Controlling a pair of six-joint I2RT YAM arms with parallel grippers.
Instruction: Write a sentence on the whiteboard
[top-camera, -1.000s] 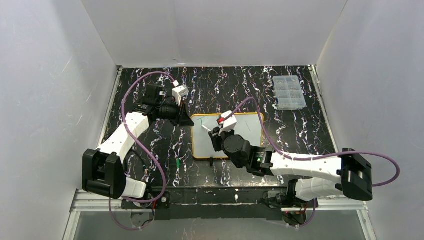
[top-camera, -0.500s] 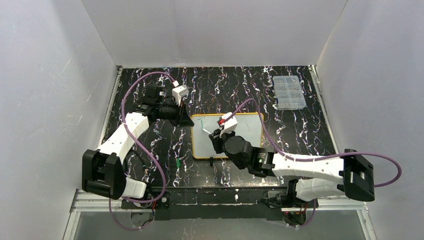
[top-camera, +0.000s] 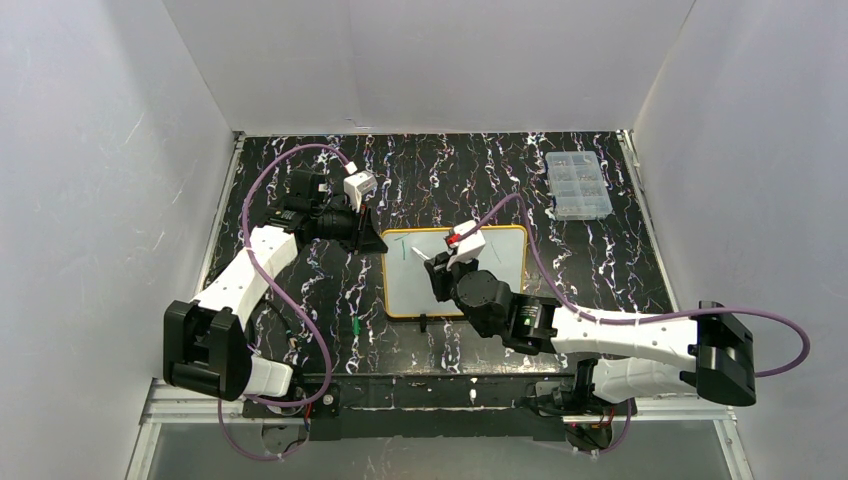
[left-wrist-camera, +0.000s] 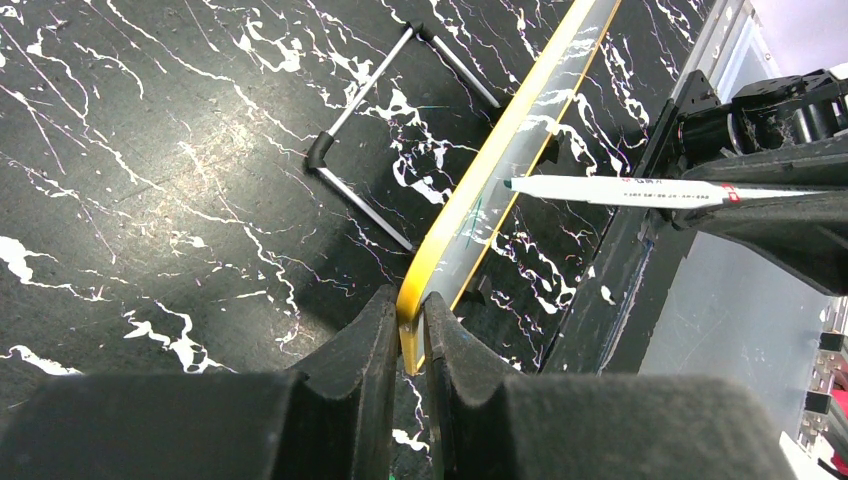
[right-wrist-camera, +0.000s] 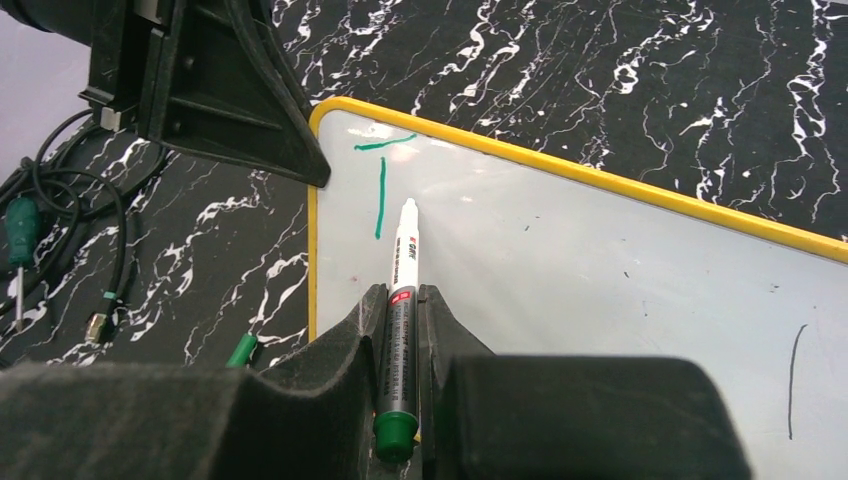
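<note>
top external: fixed high behind the arm bases, looking down and far over the whole table (top-camera: 600, 260) | left wrist: close, low, sighting along the whiteboard (left-wrist-camera: 470, 215) edge toward near-right | right wrist: close above, facing far-left | shared by all: whiteboard's far-left corner, marker (left-wrist-camera: 620, 190)

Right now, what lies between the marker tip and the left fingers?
A green T-shaped stroke on the whiteboard, shown in the right wrist view.

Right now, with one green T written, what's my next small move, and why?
Probably lower the marker onto the whiteboard just right of the green T and start the next letter. The right gripper holds the tip beside the T's stem, and the left gripper clamps the board's corner.
</note>
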